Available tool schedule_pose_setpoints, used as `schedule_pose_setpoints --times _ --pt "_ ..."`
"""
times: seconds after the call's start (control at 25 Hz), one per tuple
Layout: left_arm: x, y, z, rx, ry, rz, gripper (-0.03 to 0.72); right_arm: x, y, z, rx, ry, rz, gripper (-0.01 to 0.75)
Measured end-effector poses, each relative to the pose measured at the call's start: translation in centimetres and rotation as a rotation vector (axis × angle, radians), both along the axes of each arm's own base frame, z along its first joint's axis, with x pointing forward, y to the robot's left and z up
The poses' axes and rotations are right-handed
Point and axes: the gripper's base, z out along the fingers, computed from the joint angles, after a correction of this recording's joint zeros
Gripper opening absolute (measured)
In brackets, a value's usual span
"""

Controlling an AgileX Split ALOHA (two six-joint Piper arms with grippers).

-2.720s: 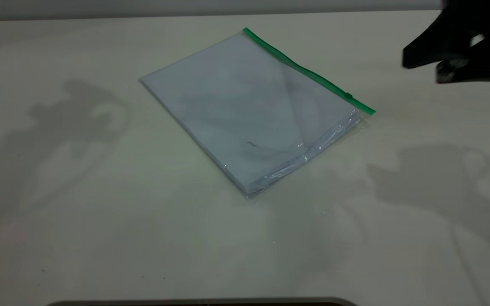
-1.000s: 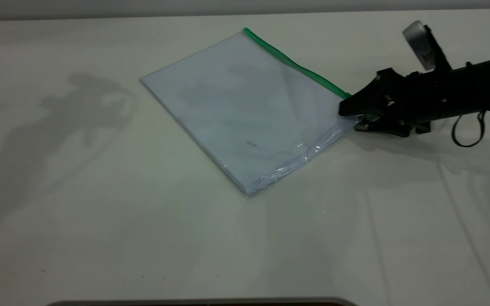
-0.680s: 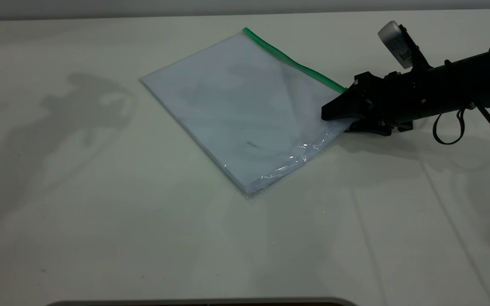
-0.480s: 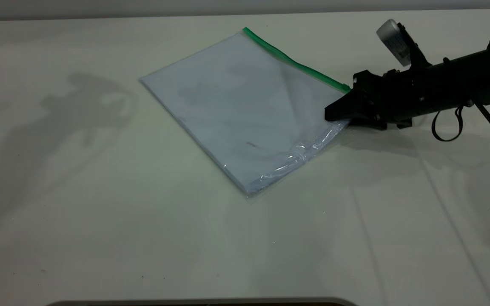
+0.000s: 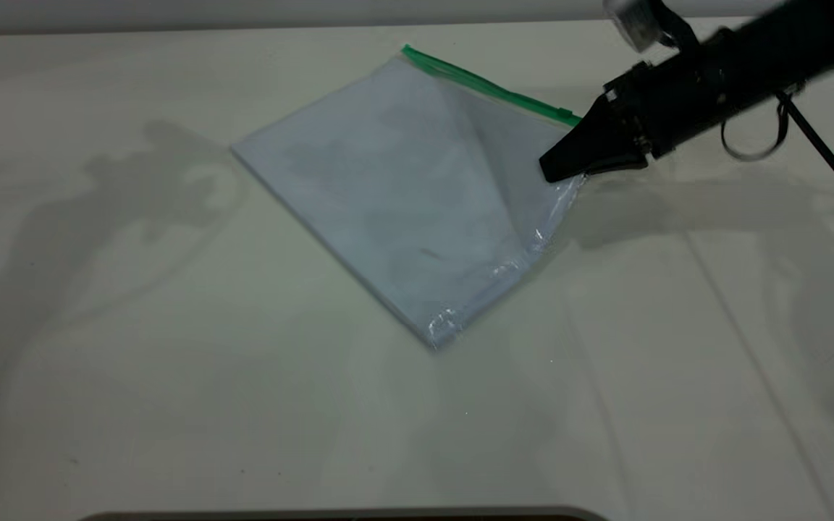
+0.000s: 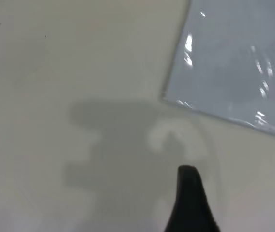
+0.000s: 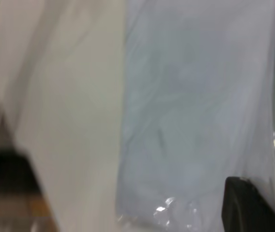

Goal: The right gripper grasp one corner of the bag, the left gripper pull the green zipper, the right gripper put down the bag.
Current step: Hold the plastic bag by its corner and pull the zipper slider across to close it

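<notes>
The bag (image 5: 402, 188), a clear pouch with white sheets inside, lies tilted at mid table. My right gripper (image 5: 558, 165) is shut on its right corner and holds that corner raised off the table, so the plastic slopes up to it. The green zipper (image 5: 482, 85) runs along the far edge, and its right end reaches the gripper. In the right wrist view the bag (image 7: 195, 121) fills the right half of the frame beside one black finger (image 7: 249, 208). My left gripper (image 6: 190, 203) is outside the exterior view. Its wrist view shows it above bare table, short of the bag's corner (image 6: 234, 63).
The white table (image 5: 171, 362) carries only the shadows of the arms. The right arm's black cable (image 5: 822, 159) trails down at the far right. A dark edge (image 5: 344, 515) borders the table's front.
My right gripper came in from the far right, closed on the bag's right corner and lifted it. The bag's right side rose and the zipper edge shifted toward the back.
</notes>
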Motion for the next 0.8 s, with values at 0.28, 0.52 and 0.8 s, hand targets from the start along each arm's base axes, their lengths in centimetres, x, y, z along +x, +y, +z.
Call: schedule_pose_setpoints --times 0.28,0.52,0.8 --pt "0.1 0.0 -0.4 0.020 -0.006 -0.048 0.588 1.3 3.6 2.4 -0.146 -0.065 0.256 0.034" --pt "0.1 0.0 -0.4 0.025 -0.010 -0.061 0.588 -1.2 9.4 2.1 -0.233 -0.091 0.486 0.034" --pt "0.1 0.0 -0.4 0.047 -0.027 -0.119 0.588 -1.9 13.1 2.9 -0.042 -0.028 0.360 0.034"
